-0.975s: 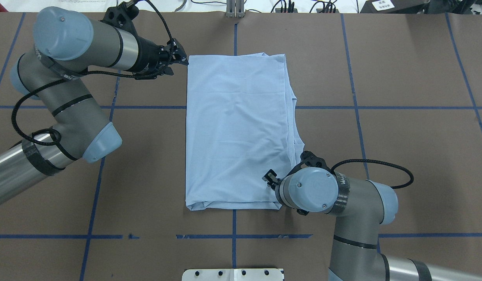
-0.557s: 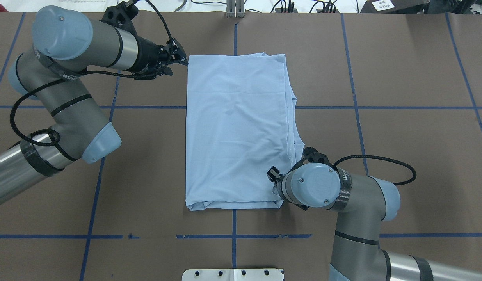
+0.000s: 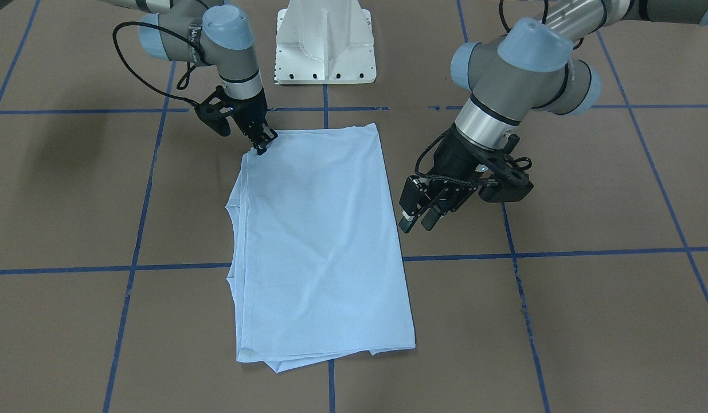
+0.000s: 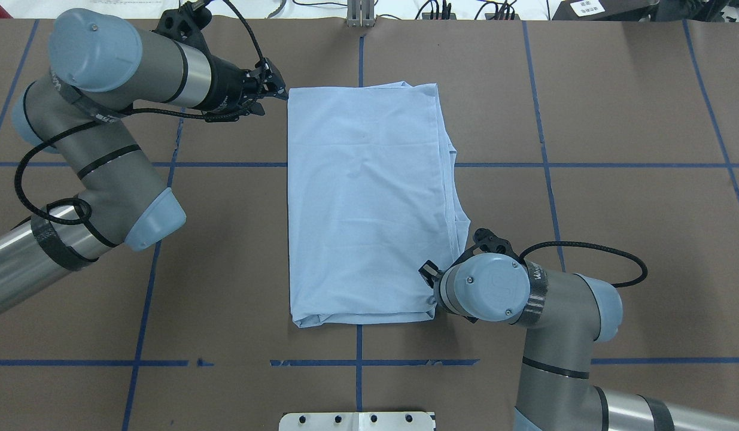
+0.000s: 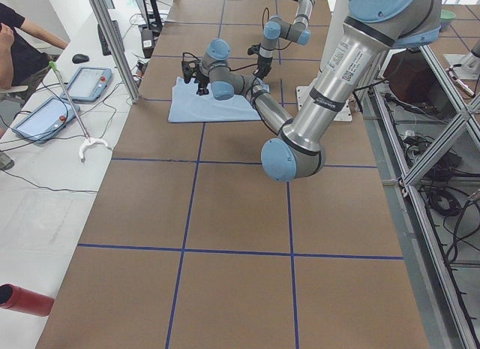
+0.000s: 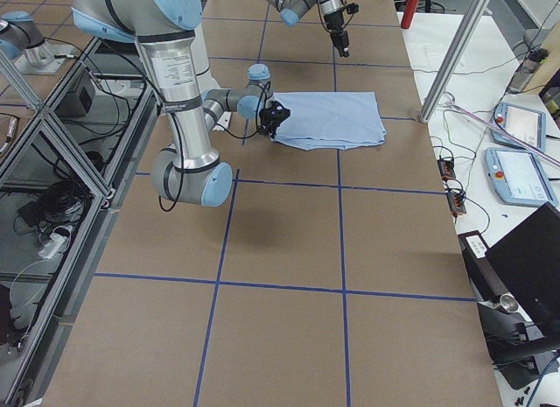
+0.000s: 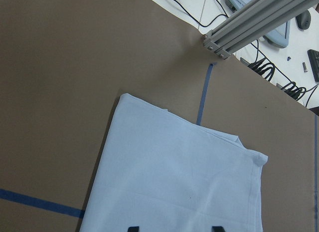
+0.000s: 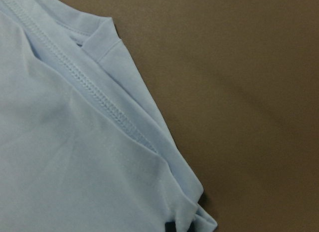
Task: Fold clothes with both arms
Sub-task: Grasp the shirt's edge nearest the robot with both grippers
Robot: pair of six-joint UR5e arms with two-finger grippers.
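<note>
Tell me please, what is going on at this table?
A robot is folding a light blue T-shirt, which lies on the brown table already folded into a long rectangle. The right gripper is down at the shirt's right corner nearest the robot and seems to pinch it. The left gripper hangs open above the table, just beside the shirt's far left corner, touching nothing.

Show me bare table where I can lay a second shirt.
Widest: the table right of the T-shirt, on the far side of the right arm. Also the near-left patch between left arm and shirt. Crowded: the shirt's far-left corner by the left gripper, near-right corner at the right gripper.
</note>
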